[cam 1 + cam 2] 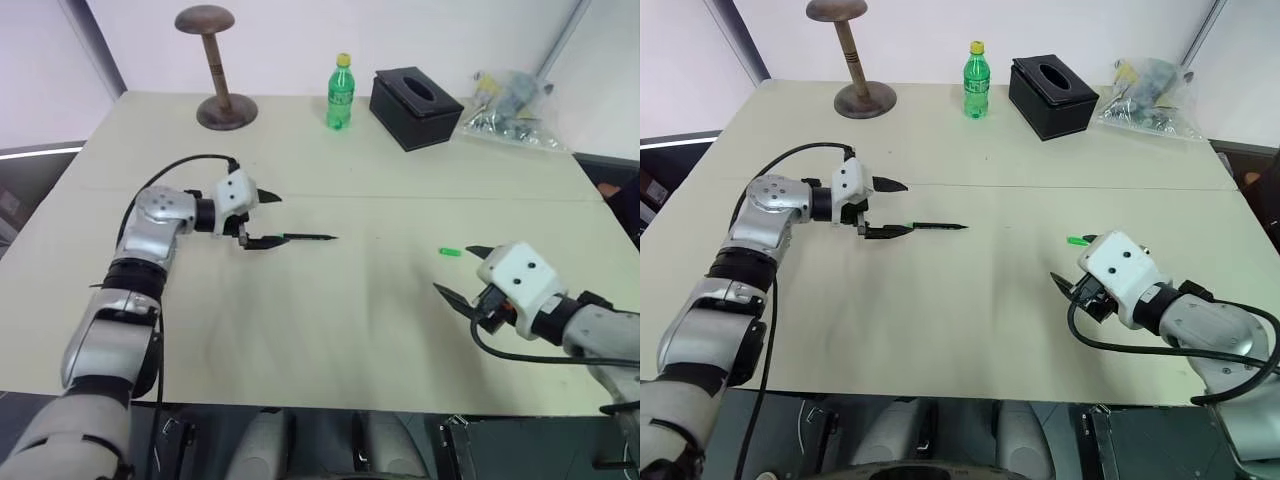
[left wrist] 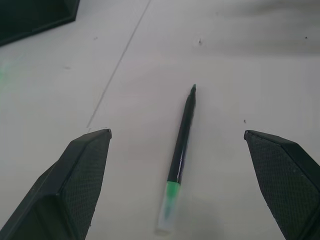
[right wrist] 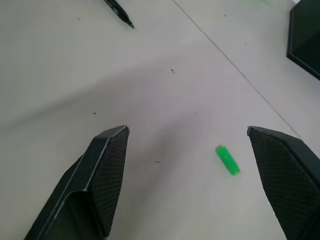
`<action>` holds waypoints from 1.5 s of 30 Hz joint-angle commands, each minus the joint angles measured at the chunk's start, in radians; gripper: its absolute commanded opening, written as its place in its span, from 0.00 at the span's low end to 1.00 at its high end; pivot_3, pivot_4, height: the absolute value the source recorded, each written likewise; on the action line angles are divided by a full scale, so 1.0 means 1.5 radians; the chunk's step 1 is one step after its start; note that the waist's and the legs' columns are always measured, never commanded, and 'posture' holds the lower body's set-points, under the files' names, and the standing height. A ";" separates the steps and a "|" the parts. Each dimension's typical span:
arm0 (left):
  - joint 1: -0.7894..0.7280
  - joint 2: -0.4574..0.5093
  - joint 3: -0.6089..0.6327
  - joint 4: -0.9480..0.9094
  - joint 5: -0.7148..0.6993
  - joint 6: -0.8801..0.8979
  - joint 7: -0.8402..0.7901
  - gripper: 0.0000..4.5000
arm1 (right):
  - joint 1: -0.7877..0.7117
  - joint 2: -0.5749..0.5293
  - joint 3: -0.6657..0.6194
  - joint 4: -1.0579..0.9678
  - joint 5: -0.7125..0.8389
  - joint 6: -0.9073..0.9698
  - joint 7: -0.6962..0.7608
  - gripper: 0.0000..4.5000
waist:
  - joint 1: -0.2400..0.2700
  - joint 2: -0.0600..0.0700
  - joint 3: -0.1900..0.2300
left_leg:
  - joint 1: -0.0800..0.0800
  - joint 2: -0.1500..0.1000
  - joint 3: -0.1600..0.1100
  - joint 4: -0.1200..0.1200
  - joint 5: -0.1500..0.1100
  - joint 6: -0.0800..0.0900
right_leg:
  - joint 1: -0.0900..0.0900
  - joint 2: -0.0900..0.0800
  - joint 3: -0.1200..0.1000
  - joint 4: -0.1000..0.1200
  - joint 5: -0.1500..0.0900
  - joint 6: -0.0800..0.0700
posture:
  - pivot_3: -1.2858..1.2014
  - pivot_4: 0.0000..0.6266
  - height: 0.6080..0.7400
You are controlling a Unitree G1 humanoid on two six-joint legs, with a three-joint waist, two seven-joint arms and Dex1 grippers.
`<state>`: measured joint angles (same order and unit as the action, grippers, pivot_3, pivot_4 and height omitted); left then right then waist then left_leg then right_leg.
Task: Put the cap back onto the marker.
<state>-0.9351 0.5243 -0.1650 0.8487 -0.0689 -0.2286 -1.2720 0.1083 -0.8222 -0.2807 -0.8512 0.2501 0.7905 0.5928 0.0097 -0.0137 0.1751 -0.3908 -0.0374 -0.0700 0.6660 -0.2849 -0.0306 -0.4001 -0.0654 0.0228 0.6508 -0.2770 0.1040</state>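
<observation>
The thin black marker [image 1: 305, 238] with a green band at one end is seen lying flat on the pale beige surface [image 1: 330, 330], left of centre. Its long axis runs across the surface from left to right, with the bare tip pointed toward the robot's right and the green end nearest the left tool [image 1: 262, 219]. The left tool is spread wide and is placed just at the green end, with one black finger to each side of the marker's line; nothing is gripped. The tiny bright green plastic cap [image 1: 450, 252] is seen lying on its side well apart from the marker, on the right. The right tool [image 1: 462, 273] is also spread wide and empty, positioned just beside the cap, which lies ahead of its two fingers.
</observation>
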 commanded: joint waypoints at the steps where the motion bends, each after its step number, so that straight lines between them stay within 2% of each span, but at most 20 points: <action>1: -0.057 -0.023 -0.005 0.080 0.019 -0.019 -0.024 0.99 | -0.015 0.005 -0.007 -0.024 -0.001 -0.004 -0.014 0.86 | 0.000 0.000 0.000 | 0.000 0.000 0.000 0.000 0.000 0.000 | 0.000 0.000 0.000 0.000 0.000 0.000 | 0.52 0.24 1.00; 9: -0.133 -0.056 -0.029 0.223 0.087 -0.051 -0.040 0.99 | -0.005 0.018 -0.008 -0.054 -0.011 0.012 -0.047 0.86 | -0.003 0.000 0.000 | 0.000 0.000 0.000 0.000 0.000 0.000 | -0.001 0.001 0.000 0.000 0.000 0.000 | 0.52 0.24 1.00; 14: -0.156 -0.065 -0.026 0.263 0.111 -0.063 -0.028 0.99 | 0.007 0.031 0.012 -0.096 -0.019 0.038 -0.078 0.86 | -0.004 0.000 0.000 | -0.001 0.000 0.000 0.000 0.000 0.000 | -0.001 0.001 0.000 0.000 0.000 0.000 | 0.52 0.24 1.00; 22: -0.165 -0.082 -0.031 0.292 0.147 -0.051 -0.011 0.99 | 0.036 0.047 0.006 -0.131 -0.027 0.054 -0.112 0.86 | -0.004 -0.001 0.000 | -0.001 0.000 0.000 0.000 0.000 0.000 | -0.001 0.001 0.000 0.000 0.000 0.000 | 0.52 0.24 1.00; 45: -0.152 -0.122 -0.029 0.315 0.188 0.009 0.050 0.99 | 0.070 0.022 -0.023 -0.131 -0.007 0.032 -0.145 0.86 | 0.001 -0.001 0.000 | 0.000 0.000 0.000 0.001 0.000 0.000 | 0.000 0.001 0.000 0.001 0.000 0.000 | 0.52 0.24 1.00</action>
<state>-1.1538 0.3460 -0.2109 1.3158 0.1961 -0.2225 -1.2218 0.2111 -0.7779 -0.2854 -1.0153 0.2340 0.8625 0.3850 0.0109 -0.0151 0.1749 -0.3904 -0.0377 -0.0701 0.6673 -0.2850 -0.0303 -0.3993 -0.0644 0.0226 0.6527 -0.2769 0.1041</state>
